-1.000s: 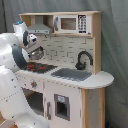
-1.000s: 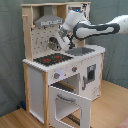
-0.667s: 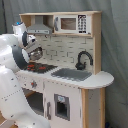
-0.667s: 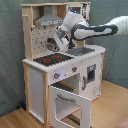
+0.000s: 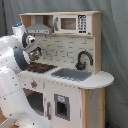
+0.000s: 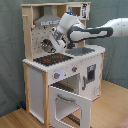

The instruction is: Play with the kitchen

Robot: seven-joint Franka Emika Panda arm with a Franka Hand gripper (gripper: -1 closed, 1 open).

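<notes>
You are looking at the tall white and pale-wood toy kitchen (image 5: pixel 75 80) (image 6: pixel 60 65), which stands on a wooden floor (image 6: pixel 107 107) before a grey-green curtain (image 5: pixel 115 45) in both exterior views. Its black hob with red rings (image 6: pixel 52 59) sits at the second exterior view's left end of the counter, with the grey sink (image 5: pixel 71 74) beside it and the curved black faucet (image 5: pixel 83 60) rising behind the sink. The grey hood (image 6: pixel 47 21) hangs above the hob, and the small microwave (image 5: pixel 72 23) occupies the upper shelf next to it. In the second exterior view the oven door (image 6: pixel 67 102) below the hob hangs open, tilted outward, and two red-centred knobs (image 6: pixel 56 75) sit on the front panel above it.

Your white robot arm (image 6: pixel 92 32) reaches in from the second exterior view's right, passing over the sink. Its gripper (image 6: pixel 50 44) (image 5: pixel 34 52) hovers above the hob, under the hood and close to the tiled back wall (image 5: pixel 62 50). The claw is clenched, but you cannot tell from either view whether it touches the wall. In the first exterior view the arm's bulky white links (image 5: pixel 12 75) fill the first exterior view's left side, hiding part of the hob.
</notes>
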